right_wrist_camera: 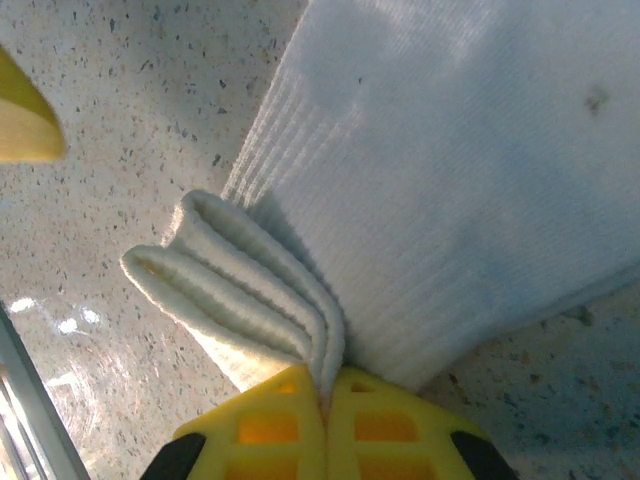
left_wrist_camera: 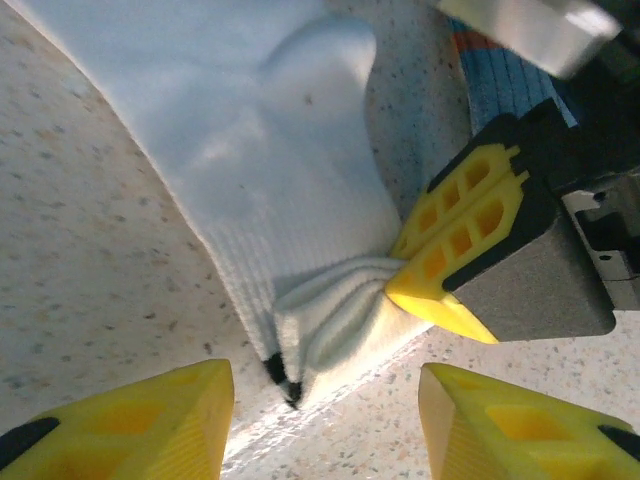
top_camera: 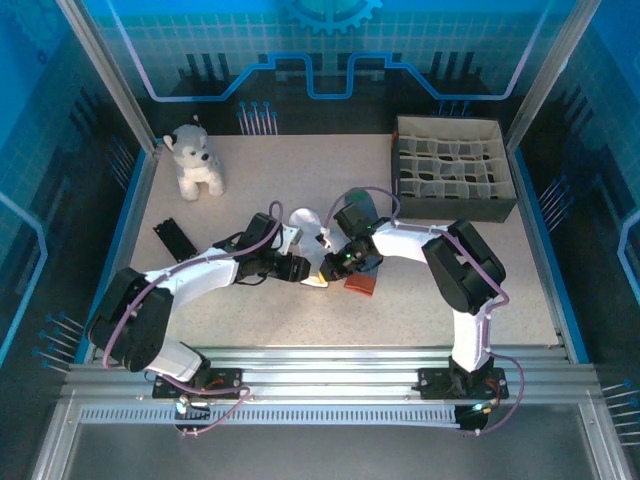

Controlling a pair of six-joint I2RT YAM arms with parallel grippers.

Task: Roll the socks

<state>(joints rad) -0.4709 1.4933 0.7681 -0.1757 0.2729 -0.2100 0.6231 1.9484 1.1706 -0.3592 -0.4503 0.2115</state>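
The white sock lies flat on the speckled table, its cuff end folded into several layers. My right gripper is shut on that folded cuff, the fabric pinched between its yellow fingers. My left gripper stands open just short of the cuff's dark-striped corner, with nothing between its fingers. In the top view both grippers, left and right, meet at the table's middle over the white sock. The teal sock with its orange cuff lies just right of them, partly under the right arm.
A white-grey plush dog sits at the back left. A dark divided box stands at the back right. A flat black object lies behind the left arm. Raised blue rails edge the table.
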